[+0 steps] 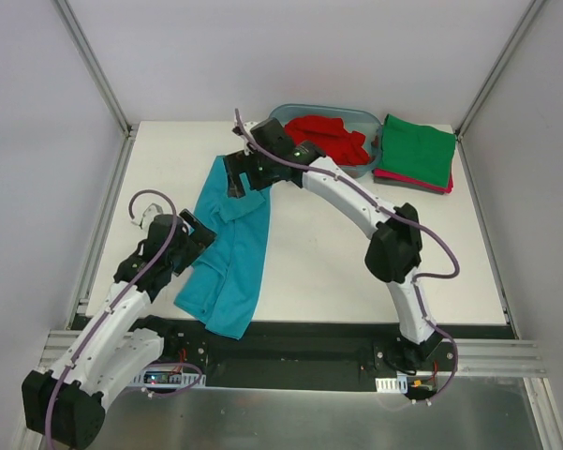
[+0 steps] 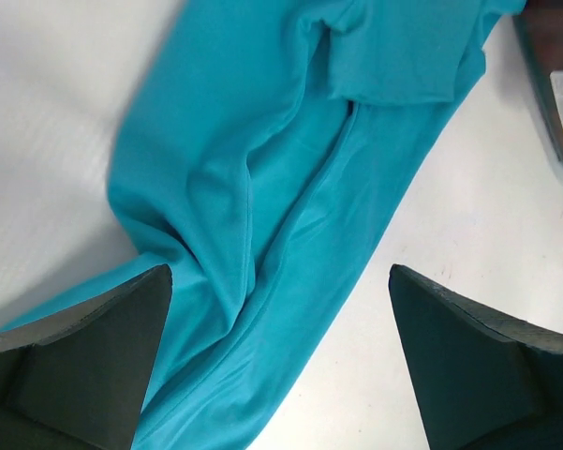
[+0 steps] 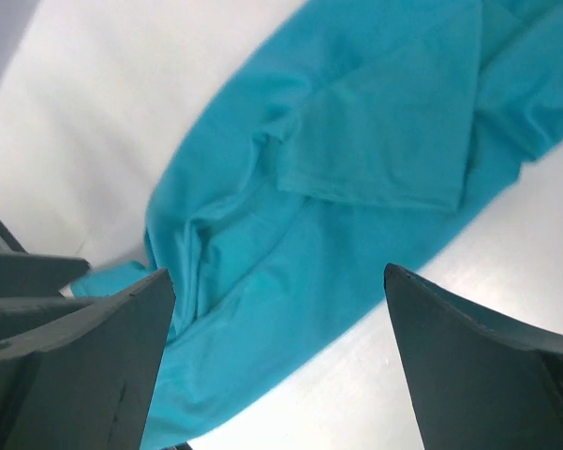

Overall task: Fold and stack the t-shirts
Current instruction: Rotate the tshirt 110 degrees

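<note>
A teal-blue t-shirt lies rumpled in a long strip on the left half of the table, its lower end hanging over the near edge. My left gripper hovers open over the shirt's left edge; in the left wrist view the gripper has teal cloth below and nothing between its fingers. My right gripper is open above the shirt's top end, and the right wrist view shows the gripper apart from the cloth. A red t-shirt lies bunched in the tub. A folded green t-shirt rests on a magenta one.
The clear blue-tinted tub stands at the back of the table, right of centre, beside the folded stack at the back right. Metal frame posts rise at the rear corners. A white table surface lies to the right of the teal shirt.
</note>
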Tool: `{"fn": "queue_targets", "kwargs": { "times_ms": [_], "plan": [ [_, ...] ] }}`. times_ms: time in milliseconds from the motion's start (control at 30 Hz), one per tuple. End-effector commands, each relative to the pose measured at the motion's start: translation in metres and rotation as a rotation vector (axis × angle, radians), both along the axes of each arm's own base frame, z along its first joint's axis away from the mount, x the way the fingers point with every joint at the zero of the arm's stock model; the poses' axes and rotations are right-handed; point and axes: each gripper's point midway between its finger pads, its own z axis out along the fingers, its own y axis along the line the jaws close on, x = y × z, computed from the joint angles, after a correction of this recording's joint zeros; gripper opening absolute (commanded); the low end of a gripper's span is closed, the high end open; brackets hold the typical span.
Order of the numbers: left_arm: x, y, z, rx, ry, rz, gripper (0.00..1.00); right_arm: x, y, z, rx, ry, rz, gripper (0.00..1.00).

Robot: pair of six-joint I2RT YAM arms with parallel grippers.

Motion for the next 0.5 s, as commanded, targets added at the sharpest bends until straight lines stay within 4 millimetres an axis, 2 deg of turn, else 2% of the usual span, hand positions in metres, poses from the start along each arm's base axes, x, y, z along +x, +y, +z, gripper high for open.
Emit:
{"fn": "queue_targets", "kwargs": {
  "times_ms": [0,67,167,233,300,367,467],
  "plan": [
    [0.004,0.033,0.025,0.136,-0.047,0.078,0.99,-0.027,-0.046,-0.016,-0.186,0.040,-0.102,0.96],
    [0.011,0.045,0.036,0.162,-0.072,0.111,0.99,-0.052,-0.043,-0.029,-0.202,0.063,-0.095,0.96],
    [0.031,0.059,0.059,0.177,-0.082,0.064,0.99,-0.094,-0.041,-0.051,-0.239,0.072,-0.033,0.96],
    [0.048,0.056,0.068,0.113,-0.070,0.017,0.99,-0.120,-0.037,-0.060,-0.253,0.058,0.002,0.96],
    [0.070,0.039,0.072,0.044,-0.068,-0.067,0.99,-0.148,-0.026,-0.067,-0.246,0.043,0.071,0.96],
    [0.101,0.021,0.073,-0.008,-0.082,-0.170,0.99,-0.171,-0.013,-0.069,-0.234,0.047,0.141,0.96],
    [0.149,-0.006,0.080,-0.104,-0.108,-0.313,0.99,-0.189,0.003,-0.081,-0.216,0.092,0.194,0.96]
  ]
}}
